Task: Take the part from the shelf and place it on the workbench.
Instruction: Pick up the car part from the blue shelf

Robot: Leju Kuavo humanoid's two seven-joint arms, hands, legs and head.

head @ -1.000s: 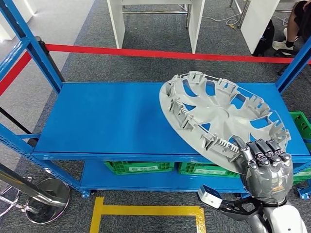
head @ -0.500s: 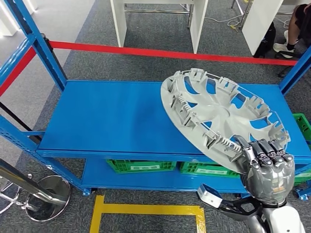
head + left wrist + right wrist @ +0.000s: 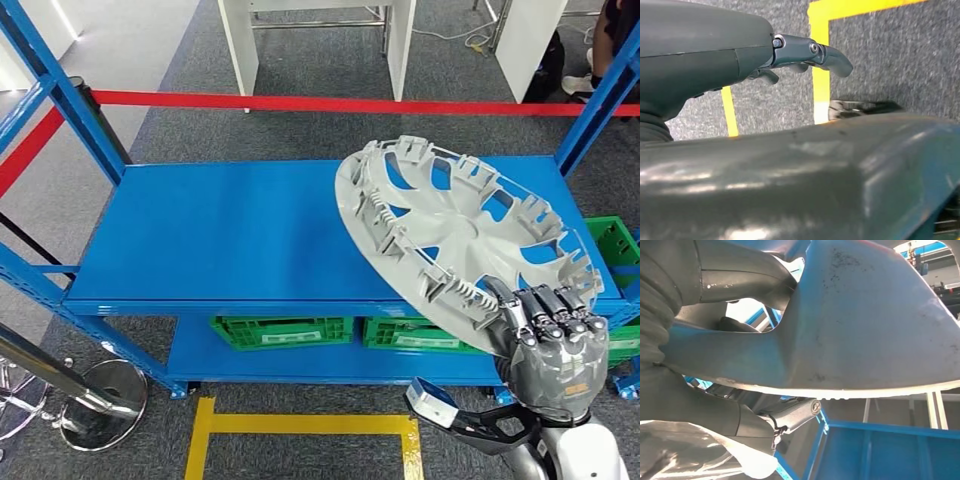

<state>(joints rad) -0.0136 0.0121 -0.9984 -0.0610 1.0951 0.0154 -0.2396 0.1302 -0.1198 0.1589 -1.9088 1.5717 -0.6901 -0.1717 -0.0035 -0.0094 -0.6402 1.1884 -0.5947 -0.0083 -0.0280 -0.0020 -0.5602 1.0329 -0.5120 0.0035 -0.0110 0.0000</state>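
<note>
Your right hand [image 3: 557, 345] is clamped on the near rim of the part [image 3: 460, 235], a grey wheel cover seen from its ribbed back, with the fingers [image 3: 545, 306] hooked over the edge. The part is tilted: its near edge is raised in the grip and hangs out past the front lip of the blue shelf [image 3: 226, 240], while its far edge sits over the shelf's right end, probably just off the surface, though you cannot tell for sure. In the right wrist view the part [image 3: 874, 325] lies close across the thumb.

Your left hand [image 3: 806, 50] hangs low over the grey carpet and a yellow floor line [image 3: 821, 65], holding nothing, fingers loosely extended.

To finish the lift well, raise the part until its far edge is plainly free of the shelf, then draw it straight back towards you, away from the blue upright [image 3: 596, 100] at the shelf's right corner. A one-edge grip on a wide disc invites swinging, so move slowly and keep the wrist firm. The workbench is still to be reached.

Against the picture of one second ago, the part stands a little higher and steeper over the shelf, and the hand has eased slightly lower in the head view. The whole scene has shifted a touch, so part of this is the camera's own move.
</note>
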